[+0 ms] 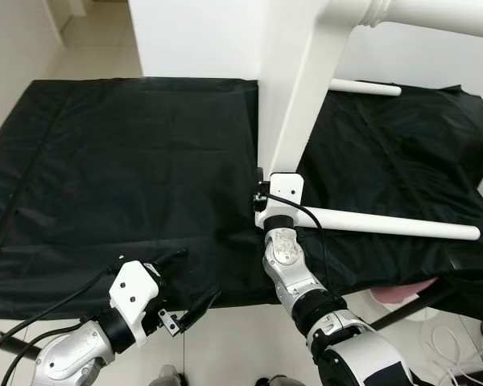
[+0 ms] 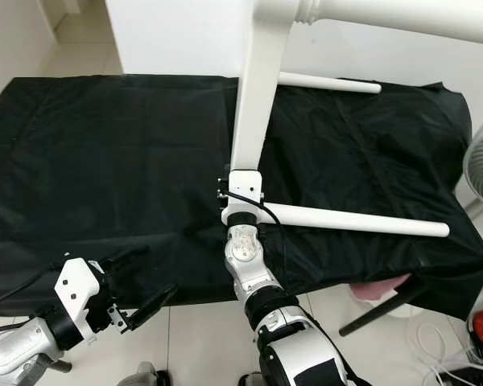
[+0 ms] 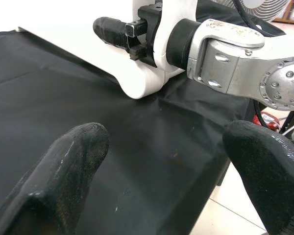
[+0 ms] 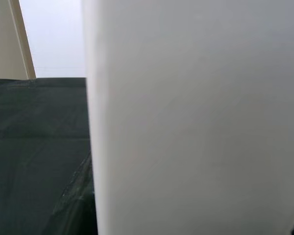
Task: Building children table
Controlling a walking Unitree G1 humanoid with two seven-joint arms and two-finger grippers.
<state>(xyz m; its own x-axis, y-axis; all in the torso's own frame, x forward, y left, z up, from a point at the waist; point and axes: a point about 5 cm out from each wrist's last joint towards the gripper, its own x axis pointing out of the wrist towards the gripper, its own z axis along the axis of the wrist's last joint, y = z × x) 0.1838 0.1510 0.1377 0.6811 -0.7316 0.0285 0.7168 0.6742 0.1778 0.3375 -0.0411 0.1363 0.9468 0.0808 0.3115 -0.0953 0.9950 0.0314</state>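
The right arm is reaching forward over the black sheet (image 1: 129, 185), its right gripper (image 1: 262, 193) clamping the lower edge of the tilted white tabletop (image 1: 294, 96), while the left gripper (image 1: 181, 285) is hovering low by the sheet's near edge, fingers (image 3: 73, 156) spread apart.

Matt black cloth (image 1: 129, 177), seemingly smooth

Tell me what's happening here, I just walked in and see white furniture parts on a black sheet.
The robot is assembling a white table on the black sheet. Its right gripper is pressed against the lower edge of the upright white tabletop, apparently gripping it. The left gripper, fingers open and empty, hovers at the sheet's near edge. Three white legs stick out sideways to the right.
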